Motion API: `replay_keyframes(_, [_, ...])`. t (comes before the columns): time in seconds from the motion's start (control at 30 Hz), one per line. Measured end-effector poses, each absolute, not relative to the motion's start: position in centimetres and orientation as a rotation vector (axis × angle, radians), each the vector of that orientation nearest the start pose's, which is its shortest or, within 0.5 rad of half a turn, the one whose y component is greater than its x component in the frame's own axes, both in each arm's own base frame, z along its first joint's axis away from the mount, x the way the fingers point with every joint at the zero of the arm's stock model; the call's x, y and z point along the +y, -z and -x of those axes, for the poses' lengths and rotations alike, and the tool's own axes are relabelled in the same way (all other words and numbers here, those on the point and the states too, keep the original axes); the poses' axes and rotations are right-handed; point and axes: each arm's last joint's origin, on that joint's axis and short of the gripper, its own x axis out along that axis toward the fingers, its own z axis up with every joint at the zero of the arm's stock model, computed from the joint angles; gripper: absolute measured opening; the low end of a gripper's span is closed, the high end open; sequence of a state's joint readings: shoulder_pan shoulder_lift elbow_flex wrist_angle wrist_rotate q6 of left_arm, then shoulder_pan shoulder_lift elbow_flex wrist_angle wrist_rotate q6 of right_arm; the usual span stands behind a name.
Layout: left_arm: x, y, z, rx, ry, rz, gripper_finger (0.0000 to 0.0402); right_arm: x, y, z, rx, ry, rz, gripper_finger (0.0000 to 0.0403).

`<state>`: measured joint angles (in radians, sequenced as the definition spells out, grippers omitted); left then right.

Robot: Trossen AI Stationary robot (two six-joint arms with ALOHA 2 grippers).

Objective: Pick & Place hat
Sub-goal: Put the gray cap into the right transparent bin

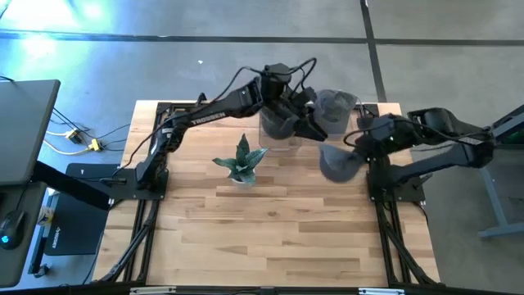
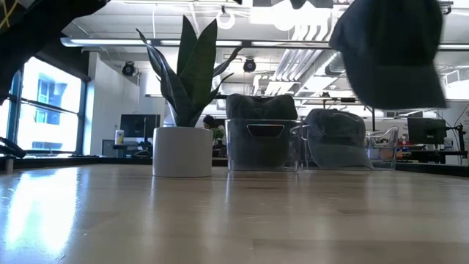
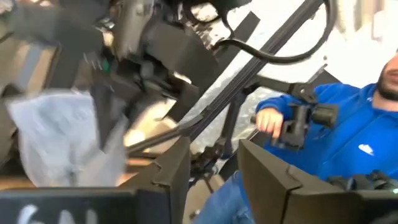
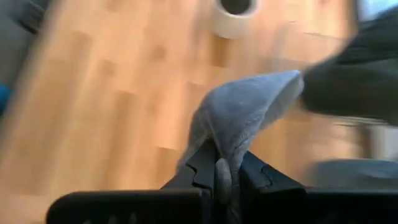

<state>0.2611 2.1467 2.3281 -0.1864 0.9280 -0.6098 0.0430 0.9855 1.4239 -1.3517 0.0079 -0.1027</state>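
Right up against the right wrist camera, the right gripper has its jaws pinched fully together on a fold of a soft grey fabric cap, so it's got a solid hold on it. In the high view that same cap hangs off the gripper near the right rear part of the light wooden plank worktop, and in the low view it's clearly up in the air, well above the surface and not touching anything.

Over at the back of the worktop there's a clear plastic bin with another dark grey cap stuffed in it, and just beside that a second clear container with a third grey cap in it. From above, these sit at the rear middle, with the one cap visible just behind the arms.

The left gripper is reaching over that bin area at the back. From its wrist view, its jaws stand partway open with nothing between them.

Near the middle of the worktop is a small green snake plant in a white round pot; it's well apart from the held cap.

Past the worktop, the left wrist view catches a person in a blue top with a hand on a dark handle.
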Motion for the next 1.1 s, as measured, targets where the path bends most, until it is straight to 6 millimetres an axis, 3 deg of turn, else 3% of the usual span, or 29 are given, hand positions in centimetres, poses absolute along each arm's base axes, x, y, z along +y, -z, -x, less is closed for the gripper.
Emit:
replay_keyframes(0.13, [10.1, -42.9, -45.8, 0.246, 0.615, 0.508, 0.0093, -1.5, -40.5, -12.9, 0.939, 0.023, 0.327, 0.0015])
replay_keyframes(0.3, [9.8, -42.9, -44.1, 0.346, 0.589, 0.442, 0.0014, -3.9, -40.8, -12.8, 0.957, 0.06, 0.559, 0.0017])
replay_keyframes(0.4, [10.4, -42.4, -43.0, 0.424, 0.528, 0.426, 0.001, -5.3, -40.7, -12.9, 1.006, 0.061, 0.685, 0.0018])
replay_keyframes(0.83, [16.5, -41.1, -39.6, 0.462, 0.493, 0.247, 0.0, -13.1, -40.0, -14.9, 1.058, 0.328, 0.607, 0.0017])
replay_keyframes(1.1, [20.3, -40.6, -37.2, 0.454, 0.497, 0.225, 0.0, -15.8, -39.2, -15.4, 1.007, 0.327, 0.52, 0.0017])
